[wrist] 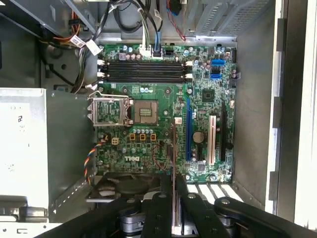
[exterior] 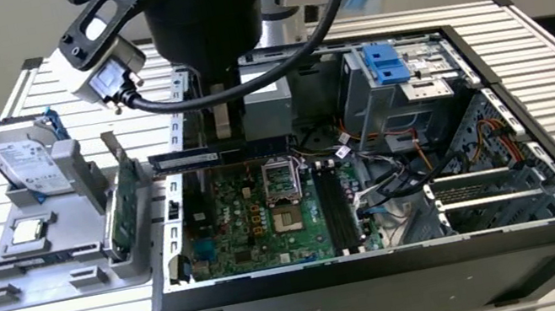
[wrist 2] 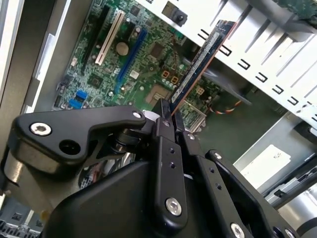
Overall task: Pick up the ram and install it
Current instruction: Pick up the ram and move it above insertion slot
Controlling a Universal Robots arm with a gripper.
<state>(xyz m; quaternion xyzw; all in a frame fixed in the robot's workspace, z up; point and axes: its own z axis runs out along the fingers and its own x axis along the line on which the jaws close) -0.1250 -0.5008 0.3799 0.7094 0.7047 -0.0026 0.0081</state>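
1. Ram (exterior: 209, 156) is hanging level above the motherboard (exterior: 265, 217) inside the open case (exterior: 390, 272), apart from the memory slots (wrist: 143, 71).
2. Gripper (wrist 2: 171, 119) is clenching the ram by one long edge, jaws pinched on it in both wrist views.
3. Hard drive (exterior: 28, 161) and green card (exterior: 126, 203) are standing in the grey holder (exterior: 5, 297), at the exterior view's left.

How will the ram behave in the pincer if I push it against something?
Probably stiff and light: the ram juts straight from the pincer without sagging. Clamped over a small patch, it may pivot or slip if pushed. It is thin edge-on, so likely fragile to sideways force.
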